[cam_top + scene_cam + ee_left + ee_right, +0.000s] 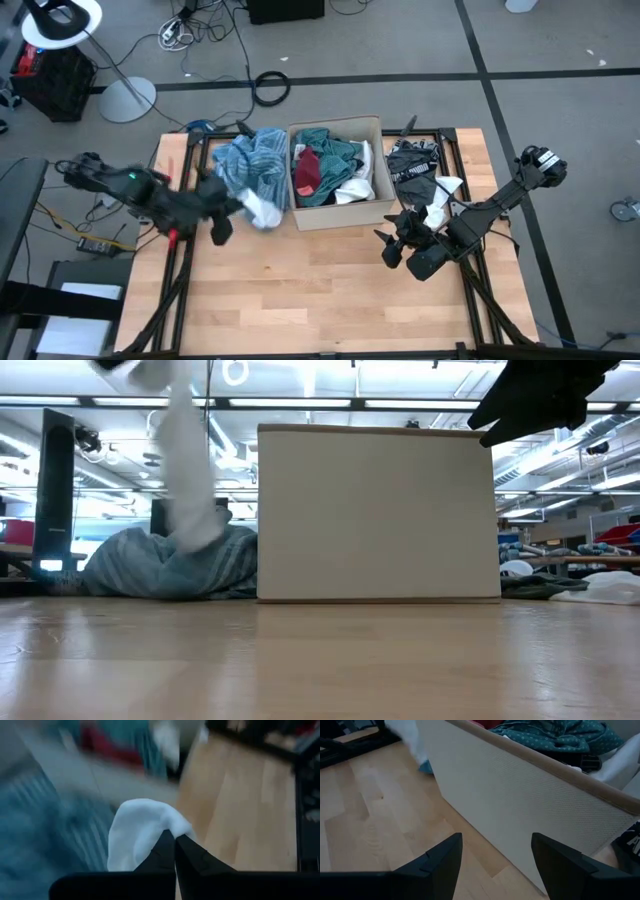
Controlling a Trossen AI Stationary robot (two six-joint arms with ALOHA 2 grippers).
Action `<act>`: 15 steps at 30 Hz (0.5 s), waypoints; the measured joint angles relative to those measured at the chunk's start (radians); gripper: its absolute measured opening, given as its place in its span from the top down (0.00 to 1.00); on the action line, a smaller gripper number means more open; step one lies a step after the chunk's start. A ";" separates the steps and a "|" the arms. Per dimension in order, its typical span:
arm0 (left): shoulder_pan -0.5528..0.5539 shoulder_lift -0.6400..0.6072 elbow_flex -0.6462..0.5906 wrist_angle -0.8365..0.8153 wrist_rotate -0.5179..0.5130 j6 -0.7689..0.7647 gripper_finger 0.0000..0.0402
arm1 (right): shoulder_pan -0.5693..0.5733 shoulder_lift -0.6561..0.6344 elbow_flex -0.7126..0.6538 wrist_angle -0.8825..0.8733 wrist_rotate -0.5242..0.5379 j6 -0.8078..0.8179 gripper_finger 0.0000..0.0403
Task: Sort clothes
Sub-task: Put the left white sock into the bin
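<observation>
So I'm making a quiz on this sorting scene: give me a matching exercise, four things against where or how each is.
Things:
1. white garment
2. teal green garment
3. light blue garment
4. right gripper

States:
a. open, empty, near the box
b. pinched in the left gripper
c. inside the cardboard box
d. heaped on the table left of the box

Pairs: 1-b, 2-c, 3-d, 4-a

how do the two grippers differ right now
The left gripper is shut on a white garment; the right gripper stands open and holds nothing. The left is beside the light blue pile, left of the box; the right sits at the box's right front corner. Both are dark two-finger grippers.
</observation>
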 joint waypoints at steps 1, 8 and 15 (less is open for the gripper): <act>0.012 0.001 0.042 -0.002 -0.023 0.048 1.00 | 0.000 0.000 0.000 0.000 0.000 0.000 0.40; 0.167 0.050 0.294 0.107 -0.115 0.412 1.00 | -0.004 0.000 0.000 0.000 0.000 -0.016 0.40; 0.347 0.192 0.492 0.224 0.015 0.673 1.00 | -0.009 0.000 0.000 0.000 0.000 -0.016 0.40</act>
